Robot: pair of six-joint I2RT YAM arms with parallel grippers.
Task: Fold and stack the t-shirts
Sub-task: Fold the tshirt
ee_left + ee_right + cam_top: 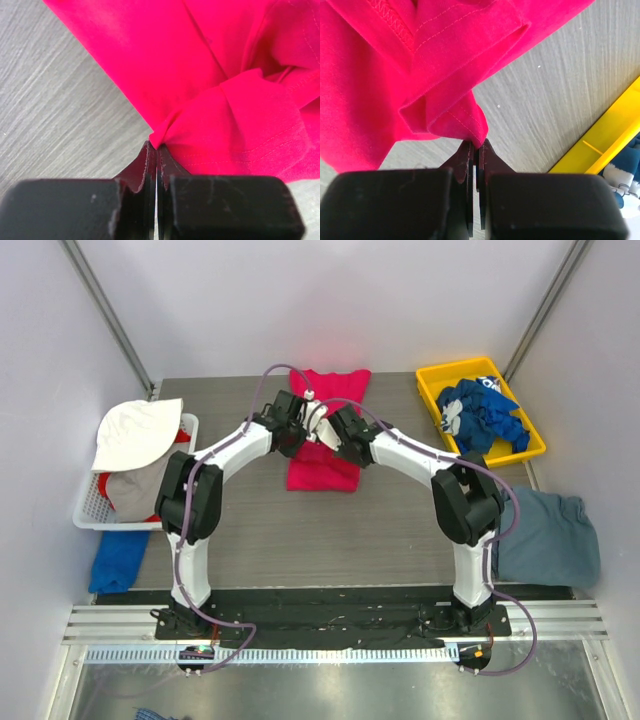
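Observation:
The bright pink-red t-shirt [330,410] lies at the table's far middle, partly folded. My left gripper [297,432] is shut on a pinched edge of it [210,100] and holds that edge above the table. My right gripper [333,435] is shut on another hemmed corner of it [445,75], close beside the left one. The slate grey-blue t-shirt [545,535] lies folded at the table's right edge. Royal blue shirts with white print [480,415] fill the yellow bin [432,380].
A white basket [84,510] at the left holds white, grey and red cloth. A blue cloth [118,560] hangs below it. The yellow bin's wall [600,150] shows at the right of the right wrist view.

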